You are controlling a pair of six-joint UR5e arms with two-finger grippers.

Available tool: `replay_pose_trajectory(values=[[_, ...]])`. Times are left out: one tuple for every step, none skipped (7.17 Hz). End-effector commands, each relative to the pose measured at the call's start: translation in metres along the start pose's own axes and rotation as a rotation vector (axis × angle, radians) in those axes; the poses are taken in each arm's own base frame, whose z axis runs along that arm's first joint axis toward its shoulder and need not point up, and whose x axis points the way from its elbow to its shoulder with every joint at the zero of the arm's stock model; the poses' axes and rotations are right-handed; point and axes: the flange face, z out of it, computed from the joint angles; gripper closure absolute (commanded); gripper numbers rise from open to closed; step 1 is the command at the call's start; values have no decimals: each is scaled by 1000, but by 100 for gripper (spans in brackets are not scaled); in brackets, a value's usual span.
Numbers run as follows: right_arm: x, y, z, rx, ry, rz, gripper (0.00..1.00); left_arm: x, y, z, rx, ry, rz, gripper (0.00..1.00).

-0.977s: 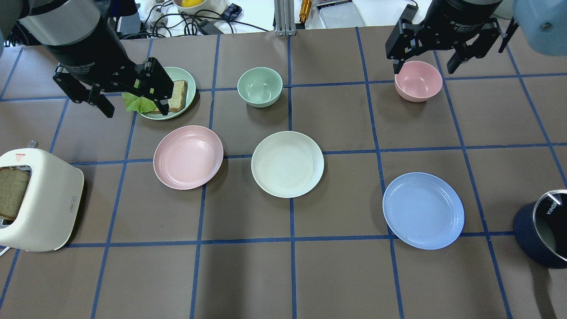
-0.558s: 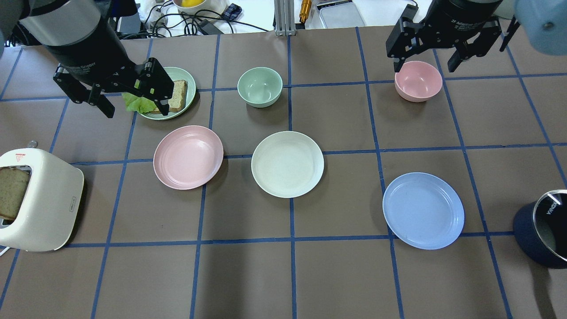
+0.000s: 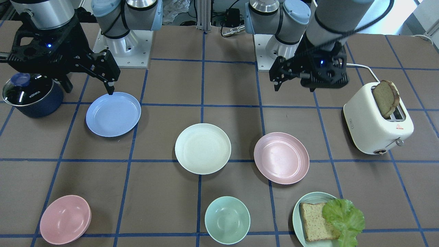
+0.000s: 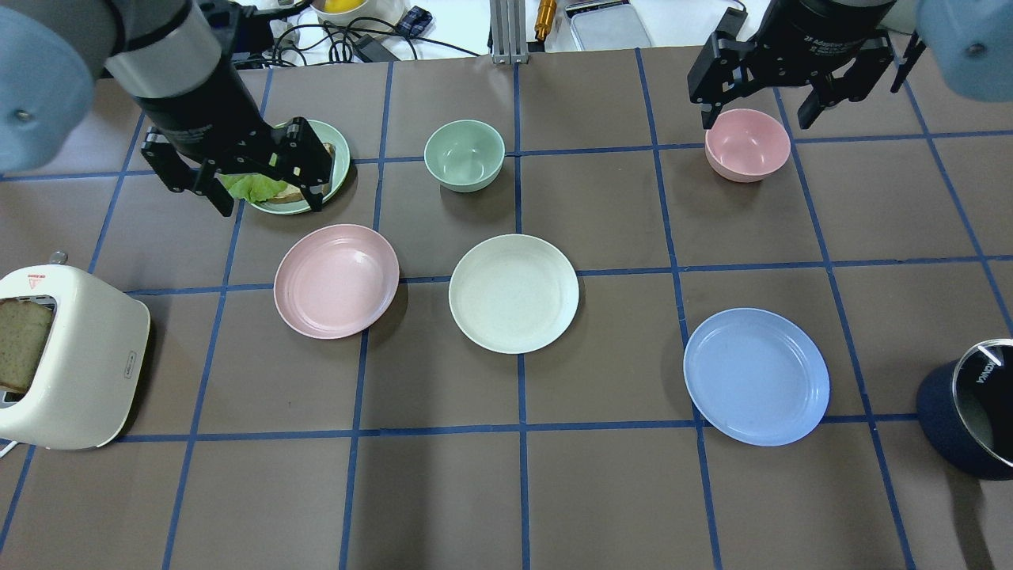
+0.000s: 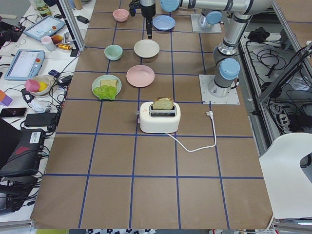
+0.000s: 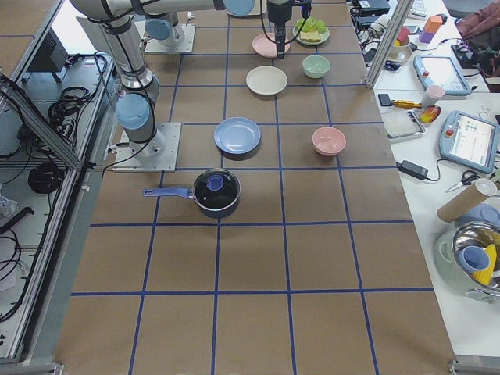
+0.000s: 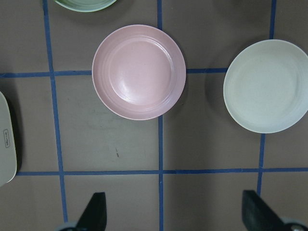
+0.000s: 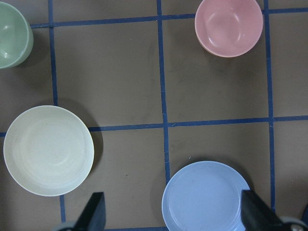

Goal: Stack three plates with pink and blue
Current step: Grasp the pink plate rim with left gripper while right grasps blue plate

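Note:
Three plates lie apart on the brown table. The pale pink plate (image 4: 336, 281) is left of centre, the cream-white plate (image 4: 514, 293) is in the middle, and the light blue plate (image 4: 756, 376) is at the right front. My left gripper (image 4: 265, 191) is open and empty, raised over the table by the front edge of the pink plate; its wrist view shows the pink plate (image 7: 138, 72) and the cream plate (image 7: 267, 86). My right gripper (image 4: 758, 119) is open and empty, raised at the right, near the blue plate; its wrist view shows the blue plate (image 8: 207, 197) and the cream plate (image 8: 48, 150).
A pale green plate (image 3: 298, 209) with bread and lettuce sits behind the pink plate. A mint bowl (image 4: 464, 154) and a pink bowl (image 4: 748, 146) stand at the back. A white toaster (image 4: 71, 356) is at the left edge. A dark lidded pot (image 4: 969, 412) is at the right edge.
My left arm has come down a little and its gripper is still open, by the pink plate. The right gripper has hardly moved. The plates have not moved.

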Motion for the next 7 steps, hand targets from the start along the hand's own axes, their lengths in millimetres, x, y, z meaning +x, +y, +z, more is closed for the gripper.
replay_pose_trajectory(values=[[13, -5, 24, -48, 12, -55, 0, 0, -30, 104, -7, -4, 4, 0], [43, -9, 69, -101, -4, 5, 0, 0, -42, 147, 6, -8, 4, 0], [80, -3, 115, -102, 3, 60, 0, 2, -49, 181, 11, -9, -2, 0], [100, 19, 162, -137, -4, 71, 0, 11, -52, 203, -5, -10, -22, 0], [114, 32, 196, -116, 15, 50, 0, 21, -59, 216, 19, -9, -34, 0], [140, 50, 226, -98, 23, 63, 0, 24, -66, 235, 16, -11, -39, 0], [164, 79, 259, -141, 5, 62, 0, 25, -70, 243, 24, -10, -45, 9]])
